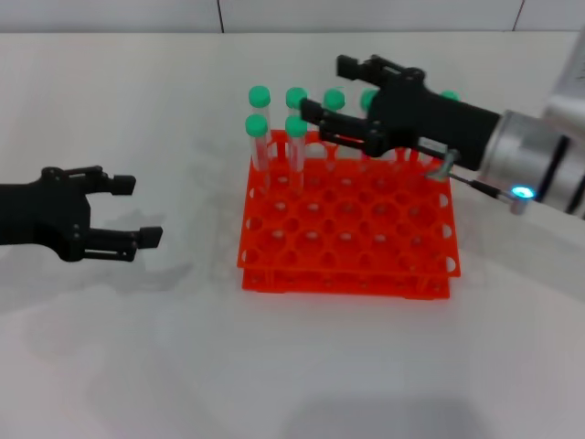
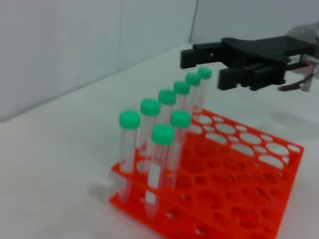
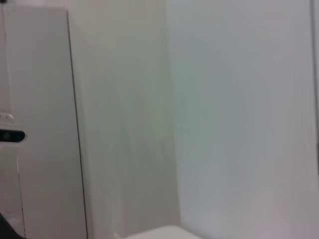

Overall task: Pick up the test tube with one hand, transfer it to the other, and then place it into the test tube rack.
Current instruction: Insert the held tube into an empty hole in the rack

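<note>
The orange-red test tube rack stands at the table's middle. Several green-capped test tubes stand upright in its back left holes, also seen in the left wrist view. My right gripper, on the arm with a blue light, hovers open over the rack's back row. One tube cap sits below its spread fingers, apart from them. In the left wrist view this right gripper hangs above the far end of the tube row. My left gripper is open and empty, low over the table left of the rack.
The white table stretches wide in front of and left of the rack. Most rack holes on the near and right side hold nothing. The right wrist view shows only a pale wall and a panel.
</note>
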Robot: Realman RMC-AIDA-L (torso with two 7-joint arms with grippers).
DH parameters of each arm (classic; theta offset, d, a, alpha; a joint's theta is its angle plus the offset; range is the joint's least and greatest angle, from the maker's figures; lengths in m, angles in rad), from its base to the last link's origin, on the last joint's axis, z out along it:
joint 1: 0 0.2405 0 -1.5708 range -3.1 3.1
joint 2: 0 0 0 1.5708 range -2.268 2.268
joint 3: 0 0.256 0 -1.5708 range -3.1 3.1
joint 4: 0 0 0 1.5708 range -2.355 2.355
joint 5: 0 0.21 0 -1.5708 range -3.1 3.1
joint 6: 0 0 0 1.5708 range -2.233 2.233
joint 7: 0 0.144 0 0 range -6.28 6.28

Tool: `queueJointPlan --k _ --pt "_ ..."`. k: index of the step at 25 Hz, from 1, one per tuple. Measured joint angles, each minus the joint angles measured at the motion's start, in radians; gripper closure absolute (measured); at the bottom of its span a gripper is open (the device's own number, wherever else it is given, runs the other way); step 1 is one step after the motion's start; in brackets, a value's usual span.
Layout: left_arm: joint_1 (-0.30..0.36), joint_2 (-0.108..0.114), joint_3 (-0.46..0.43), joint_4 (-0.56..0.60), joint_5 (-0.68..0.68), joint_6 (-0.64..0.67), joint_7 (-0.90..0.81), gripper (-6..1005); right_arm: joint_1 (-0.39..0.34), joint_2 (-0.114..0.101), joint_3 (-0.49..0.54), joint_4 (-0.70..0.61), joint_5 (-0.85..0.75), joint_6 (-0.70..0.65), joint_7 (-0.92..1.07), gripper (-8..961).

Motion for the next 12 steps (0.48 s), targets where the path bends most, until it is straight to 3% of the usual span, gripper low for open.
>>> queueJointPlan --k 5,10,12 --pt "0.007 -0.007 -0.031 0.000 -0.026 0.002 0.003 105 -0.072 -0.029 0.108 -0.044 -0.090 -0.092 0.064 231" --pt "0.023 -0.013 -0.031 0.000 -0.088 0.004 0.003 105 -0.136 -0.031 0.231 -0.121 -0.292 -0.114 0.163 95" --pt "0.025 -0.018 -0.031 0.000 -0.111 0.003 0.003 105 -0.162 -0.031 0.293 -0.163 -0.426 -0.123 0.230 95"
